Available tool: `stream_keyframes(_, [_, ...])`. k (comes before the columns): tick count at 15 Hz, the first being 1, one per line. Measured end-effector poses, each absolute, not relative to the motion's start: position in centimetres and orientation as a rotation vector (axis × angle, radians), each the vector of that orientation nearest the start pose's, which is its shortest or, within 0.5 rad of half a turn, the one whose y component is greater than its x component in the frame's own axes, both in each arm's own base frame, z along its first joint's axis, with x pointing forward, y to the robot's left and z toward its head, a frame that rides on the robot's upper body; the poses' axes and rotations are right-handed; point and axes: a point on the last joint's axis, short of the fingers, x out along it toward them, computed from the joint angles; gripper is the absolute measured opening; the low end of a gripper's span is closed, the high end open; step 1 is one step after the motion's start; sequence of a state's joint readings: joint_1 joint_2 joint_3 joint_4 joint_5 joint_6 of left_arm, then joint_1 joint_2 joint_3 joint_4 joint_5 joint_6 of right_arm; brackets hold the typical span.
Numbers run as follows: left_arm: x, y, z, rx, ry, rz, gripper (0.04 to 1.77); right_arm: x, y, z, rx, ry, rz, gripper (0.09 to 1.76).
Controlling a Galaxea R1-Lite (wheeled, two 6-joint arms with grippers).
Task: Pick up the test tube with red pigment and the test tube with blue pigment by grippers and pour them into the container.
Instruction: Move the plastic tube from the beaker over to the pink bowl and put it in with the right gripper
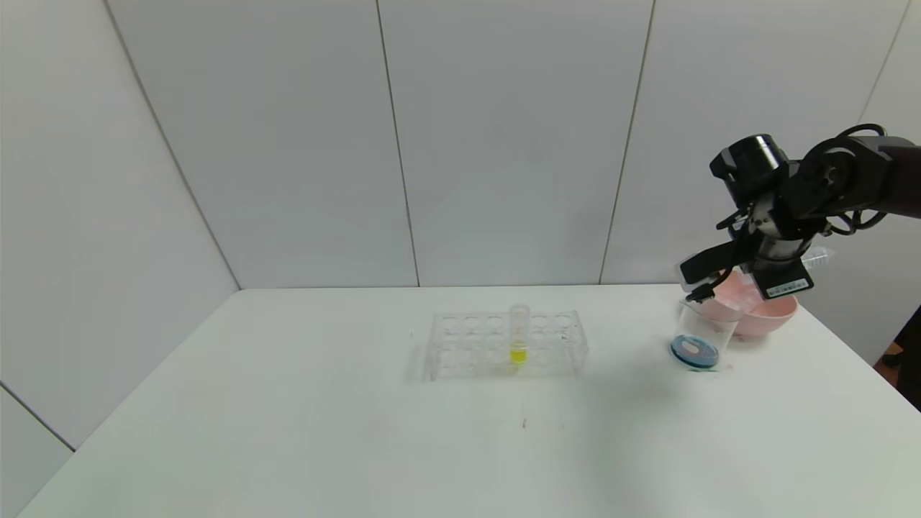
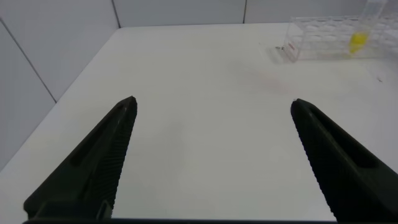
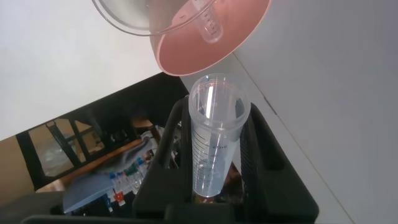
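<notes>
My right gripper [image 3: 214,165]: jaws clamping an emptied clear graduated test tube [image 3: 213,140], tilting above the small clear glass beaker [image 1: 701,332].
My left gripper [image 2: 211,155]: jaws gaping wide over the white worktop [image 2: 205,93].

The right gripper [image 3: 214,140] is clamped on a clear, empty-looking graduated test tube [image 3: 214,137], its open mouth toward the pink bowl [image 3: 205,43].
</notes>
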State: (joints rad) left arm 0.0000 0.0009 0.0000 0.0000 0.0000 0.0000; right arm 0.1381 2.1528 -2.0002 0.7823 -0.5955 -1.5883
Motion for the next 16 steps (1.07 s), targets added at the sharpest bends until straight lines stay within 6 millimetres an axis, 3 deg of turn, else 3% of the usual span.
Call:
stream_keyframes(6, [-2.3,0.0,7.5,0.0,0.001,0.0,1.76,40.3,4.3,22.3,-1.699,1.024,0.396,0.5])
stream_keyframes(11, [-2.3,0.0,7.5,0.0,0.001,0.0,1.76,39.9,2.3,22.6,-1.12,0.865,0.468,0.5])
stream_keyframes(16, [-2.3,0.0,7.5,0.0,0.001,0.0,1.76,37.6,0.0,23.4,-0.636,0.761,0.499,0.5])
